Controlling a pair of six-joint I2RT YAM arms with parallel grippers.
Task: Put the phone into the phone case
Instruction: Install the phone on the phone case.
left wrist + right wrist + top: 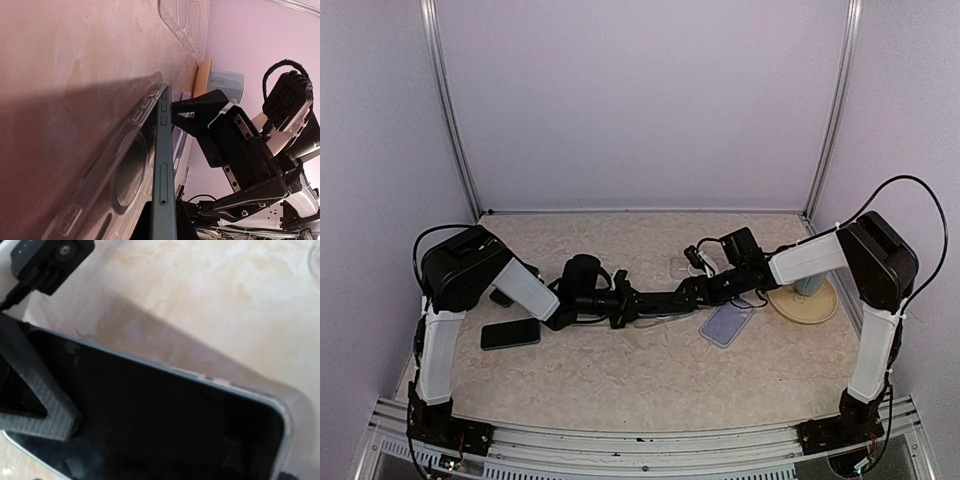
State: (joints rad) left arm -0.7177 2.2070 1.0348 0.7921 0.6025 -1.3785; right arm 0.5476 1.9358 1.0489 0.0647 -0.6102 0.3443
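Observation:
A dark teal phone (165, 165) stands on its long edge at mid-table (655, 298). A clear case (115, 185) lies against its back, its rim showing along the phone's edge (235, 387). My left gripper (620, 305) is shut on the phone's near end, with one finger (40, 407) on the black screen (165, 420). My right gripper (692, 290) is open. One of its fingertips (187, 107) is by the screen side at the far end. Its own fingers do not show in the right wrist view.
A black phone (510, 333) lies flat at the left. A lavender case or phone (727, 323) lies right of centre. Another clear case (682, 265) lies behind (185, 22). A wooden disc (805, 305) with a grey box (225, 82) sits at the right.

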